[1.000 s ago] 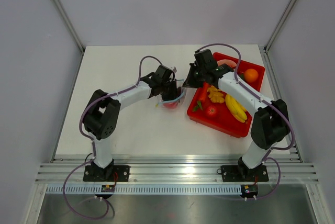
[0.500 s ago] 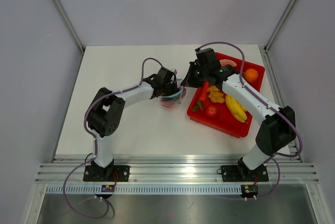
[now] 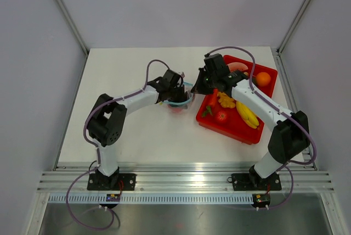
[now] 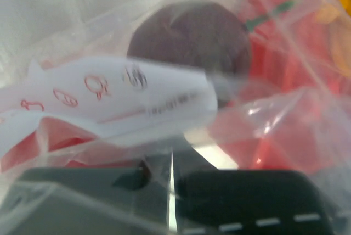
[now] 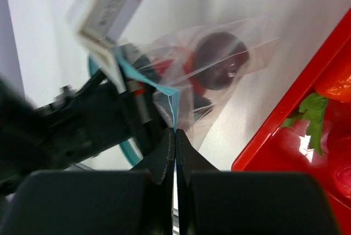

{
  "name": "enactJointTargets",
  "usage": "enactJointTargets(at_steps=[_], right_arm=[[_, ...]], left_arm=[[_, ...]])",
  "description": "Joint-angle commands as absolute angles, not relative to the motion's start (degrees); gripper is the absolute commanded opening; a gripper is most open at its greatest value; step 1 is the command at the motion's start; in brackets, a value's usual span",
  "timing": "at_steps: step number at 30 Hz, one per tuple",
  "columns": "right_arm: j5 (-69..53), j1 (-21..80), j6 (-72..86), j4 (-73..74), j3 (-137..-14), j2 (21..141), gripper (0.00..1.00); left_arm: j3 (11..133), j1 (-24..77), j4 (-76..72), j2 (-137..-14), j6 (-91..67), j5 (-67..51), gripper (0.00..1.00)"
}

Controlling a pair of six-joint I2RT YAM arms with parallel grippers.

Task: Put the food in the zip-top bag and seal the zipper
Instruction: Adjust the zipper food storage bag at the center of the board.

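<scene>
Zip-top bag (image 3: 179,103) is held by the right claw, mid-bench (image 3: 126,130), just left of the red tray (image 3: 229,129). Left claw (image 4: 170,191): fingers together, inside the open bag. Right claw (image 5: 175,146): fingers together, pinching the light blue zipper (image 5: 147,80) at its end. Dark purple fruit (image 5: 221,61) sits inside the bag; red fruit (image 5: 190,66) just beside it, seen through the plastic.

white table (image 3: 123,73) bears a red tray (image 3: 235,129) (toward its right).

Clear zip-top bag (image 5: 258,34) holds a purple fruit (image 5: 221,61) and red fruit (image 3: 177,108).
</scene>
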State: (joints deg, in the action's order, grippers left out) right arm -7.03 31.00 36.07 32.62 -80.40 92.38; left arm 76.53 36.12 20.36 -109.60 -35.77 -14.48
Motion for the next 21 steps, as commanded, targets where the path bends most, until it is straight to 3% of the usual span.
enactJointTargets(at_steps=[1,6,10,16,19,21], right_arm=[[-2.38,31.55,34.28,32.52,-79.89,91.67,0.0],[-1.67,31.12,32.17,32.08,-81.56,93.6,0.0],[-2.11,30.5,31.99,31.82,-83.4,94.66,0.0],[-2.81,30.5,31.46,32.17,-86.13,95.54,0.0],[-2.9,30.5,31.2,32.43,-87.1,96.33,0.0],[-3.16,30.5,31.12,32.43,-87.36,96.94,0.0]], left_arm=[[77.52,36.04,20.91,-101.0,-31.65,-16.24,0.0],[77.78,36.04,25.57,-97.3,-26.46,-17.75,0.0],[77.78,36.03,28.47,-96.15,-24.0,-17.84,0.08],[78.48,36.21,31.28,-95.98,-21.8,-21.7,0.1],[79.37,36.56,33.48,-95.8,-19.95,-22.76,0.09],[79.02,36.56,33.58,-94.93,-18.9,-24.68,0.03]])
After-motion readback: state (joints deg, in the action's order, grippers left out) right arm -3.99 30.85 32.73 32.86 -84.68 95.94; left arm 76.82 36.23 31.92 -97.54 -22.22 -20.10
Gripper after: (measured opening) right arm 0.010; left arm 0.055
